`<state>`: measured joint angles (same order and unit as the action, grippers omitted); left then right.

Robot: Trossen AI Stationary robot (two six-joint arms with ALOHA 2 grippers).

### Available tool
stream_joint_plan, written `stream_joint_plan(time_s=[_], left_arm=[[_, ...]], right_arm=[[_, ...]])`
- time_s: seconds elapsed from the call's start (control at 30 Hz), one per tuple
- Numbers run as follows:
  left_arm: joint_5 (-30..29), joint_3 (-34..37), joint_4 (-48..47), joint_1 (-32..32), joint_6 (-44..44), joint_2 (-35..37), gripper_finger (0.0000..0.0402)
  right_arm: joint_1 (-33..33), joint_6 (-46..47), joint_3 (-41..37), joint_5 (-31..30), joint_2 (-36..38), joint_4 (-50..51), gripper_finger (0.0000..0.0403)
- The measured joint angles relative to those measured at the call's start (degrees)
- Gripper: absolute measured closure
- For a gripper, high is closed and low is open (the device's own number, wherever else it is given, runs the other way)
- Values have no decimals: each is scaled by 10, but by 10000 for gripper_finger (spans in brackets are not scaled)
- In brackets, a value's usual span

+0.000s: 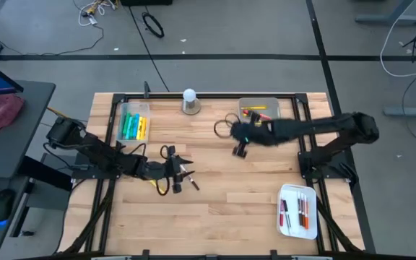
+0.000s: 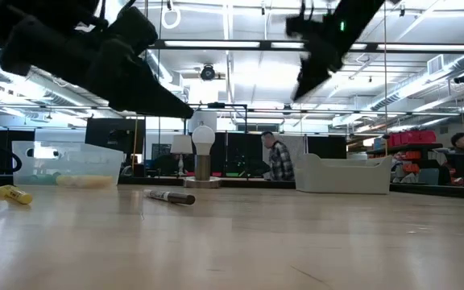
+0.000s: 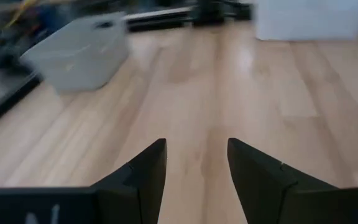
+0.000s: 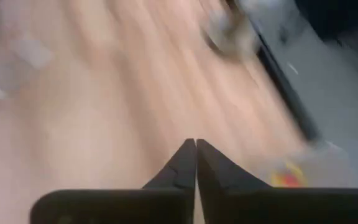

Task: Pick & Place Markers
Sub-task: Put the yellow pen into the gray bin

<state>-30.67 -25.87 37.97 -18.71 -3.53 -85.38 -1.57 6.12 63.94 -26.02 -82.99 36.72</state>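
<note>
Your wooden table (image 1: 215, 202) | white tray (image 1: 297, 211) at 5 o'clock holds red markers (image 1: 303, 211) | clear bin (image 1: 134, 121) at 10 o'clock holds green and yellow markers (image 1: 131, 127) | your right gripper (image 1: 240, 150) near the middle, fingers pressed together, empty | your left gripper (image 1: 183, 171) at 8 o'clock, fingers apart, empty | one dark marker (image 1: 191, 180) lies just beside it

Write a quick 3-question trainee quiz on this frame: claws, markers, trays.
1. True or false: the right claw is shut and holds nothing.
2. What lies on the table just beyond the left claw?
A. a loose marker
B. a tray
C. a ball
3. Fill in: the left claw's fingers stand ____.

Key: 1 true; 2 A; 3 open
</note>
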Motion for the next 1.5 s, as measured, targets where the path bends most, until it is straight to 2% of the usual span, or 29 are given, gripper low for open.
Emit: stream_joint_plan(time_s=[0.1,0.17,0.23,0.3,0.37,0.47,0.53,0.67,0.77,0.87,1.03,1.23,1.33,1.5], left_arm=[[80,-4,-7,-6,114,3,223],[101,-23,-42,-32,163,11,223],[65,-57,-131,-65,178,27,223],[1,-103,-278,-102,148,44,223],[-46,-156,-446,-134,54,51,223],[-53,-226,-674,-169,-167,56,223],[-28,-245,-766,-183,-327,56,222],[15,-232,-869,-211,-608,56,222],[34,-197,-894,-238,-777,56,222],[35,-158,-888,-268,-911,56,212],[-33,-87,-813,-307,-1076,56,168],[-47,-27,-729,-302,-1132,46,133],[-61,-21,-729,-292,-1141,25,134],[-127,-18,-711,-270,-1118,-6,156]], right_arm=[[83,51,-36,0,9,-130,399],[135,57,-70,1,6,-225,399],[178,55,-110,3,-2,-342,393],[215,48,-157,3,-12,-449,388],[243,41,-202,3,-24,-564,385],[268,54,-257,1,-37,-703,387],[273,74,-287,0,-43,-749,391],[272,118,-315,-2,-46,-779,399],[269,129,-326,-15,-46,-778,400],[268,128,-326,-32,-46,-777,396],[268,110,-326,-36,-46,-777,391],[268,111,-327,-36,-46,-777,390],[268,114,-327,-36,-46,-777,390],[267,116,-327,-36,-46,-777,390]])
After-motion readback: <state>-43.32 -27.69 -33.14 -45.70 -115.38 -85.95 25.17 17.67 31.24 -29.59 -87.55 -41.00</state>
